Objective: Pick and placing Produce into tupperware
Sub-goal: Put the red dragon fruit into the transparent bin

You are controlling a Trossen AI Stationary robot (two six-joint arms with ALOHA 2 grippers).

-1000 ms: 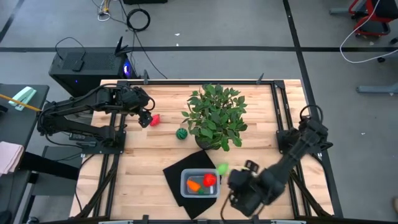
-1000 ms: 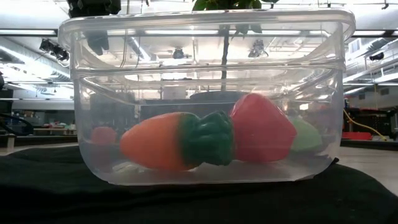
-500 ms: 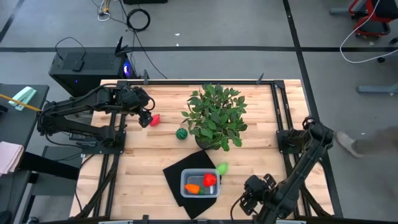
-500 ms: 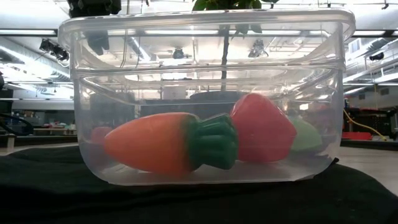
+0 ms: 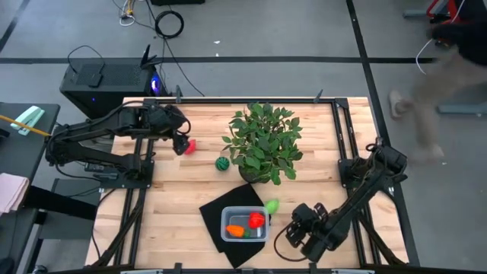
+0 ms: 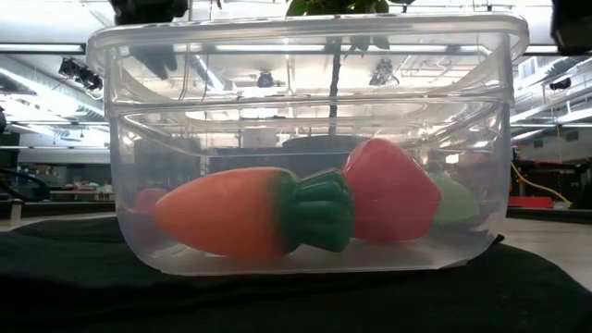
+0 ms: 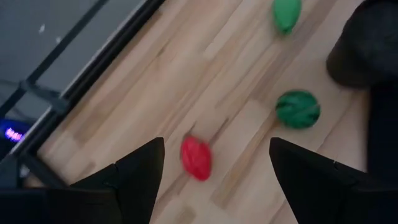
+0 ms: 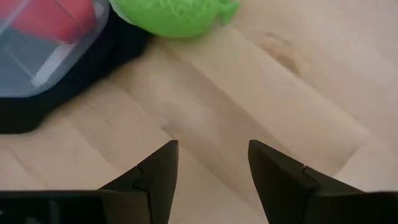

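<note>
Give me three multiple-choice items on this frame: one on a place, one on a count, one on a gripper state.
1. Where is the light green piece?
A. inside the tupperware
B. on the table beside the tupperware
C. under the plant

2. How many produce pieces lie in the tupperware?
A. none
B. two
C. five

3. How is the left gripper?
A. open over the red piece
B. shut on the striped ball
C. out of view

Answers: 1 B, it lies outside the tub's corner. 2 B, only the carrot and red fruit are inside. 3 A, its fingers stand apart around the red piece.
</note>
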